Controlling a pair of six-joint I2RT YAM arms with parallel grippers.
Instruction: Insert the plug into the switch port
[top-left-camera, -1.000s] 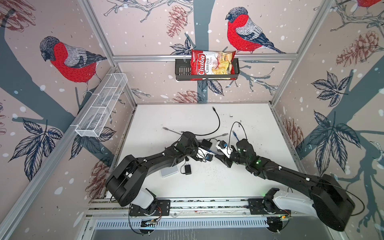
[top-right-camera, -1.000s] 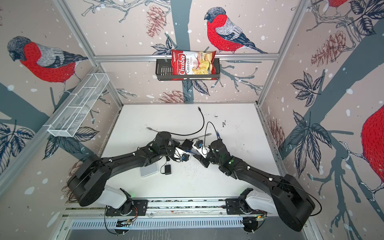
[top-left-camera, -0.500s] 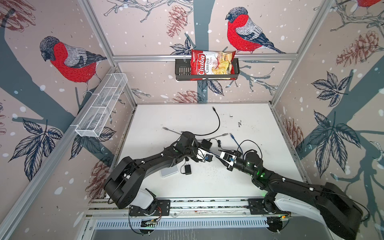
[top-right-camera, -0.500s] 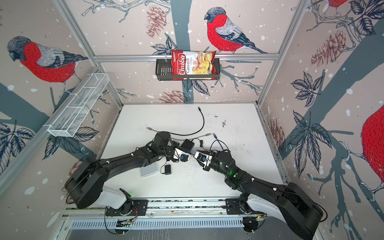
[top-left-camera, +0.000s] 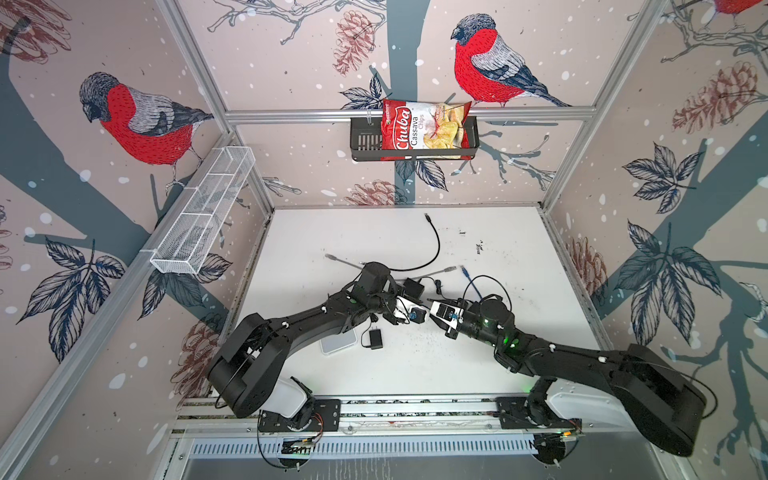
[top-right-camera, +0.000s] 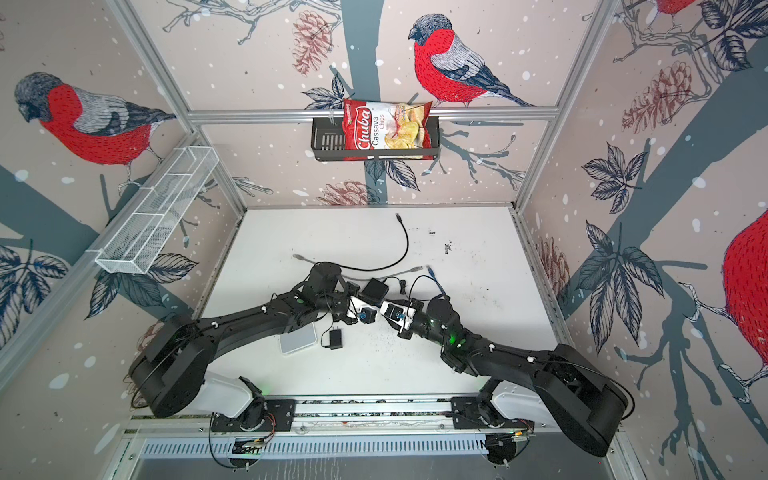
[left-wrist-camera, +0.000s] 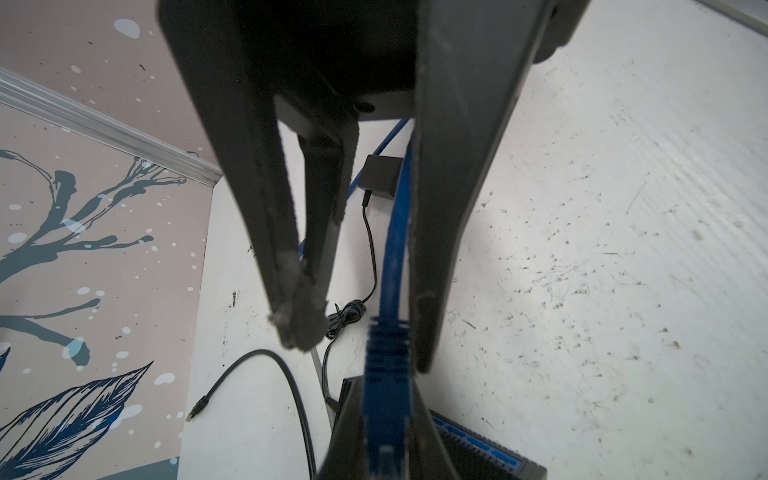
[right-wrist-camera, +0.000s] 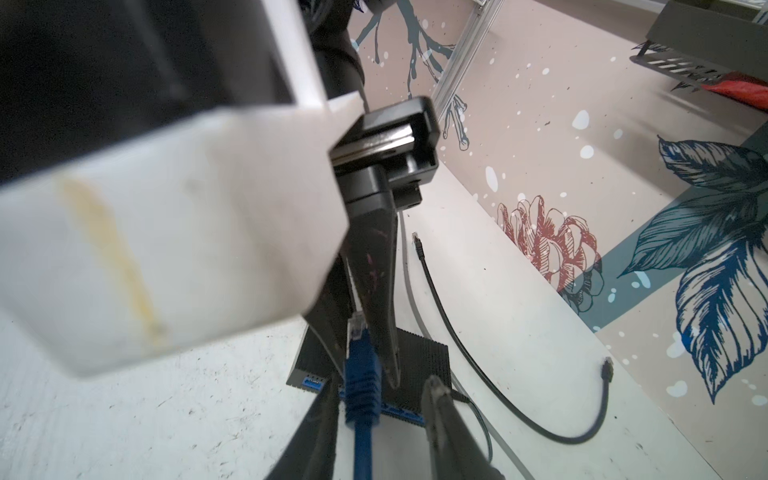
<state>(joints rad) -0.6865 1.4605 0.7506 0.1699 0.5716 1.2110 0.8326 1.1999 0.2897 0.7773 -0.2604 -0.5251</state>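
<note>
We are gripping the blue plug (right-wrist-camera: 360, 374) by its tip in the left hand (left-wrist-camera: 384, 419), near the switch (right-wrist-camera: 419, 357) on the counter (right-wrist-camera: 519, 332). The right hand (right-wrist-camera: 381, 384) is standing with its fingers (right-wrist-camera: 449, 428) apart, straddling the cable (right-wrist-camera: 362, 449).

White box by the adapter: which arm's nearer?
Left. The left arm overlaps an edge of the white box; the right arm sits apart, beyond the black adapter.

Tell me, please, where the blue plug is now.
In the right wrist view the blue plug is pinched between the fingers of the left gripper, near the black switch in the middle of the table.
</note>
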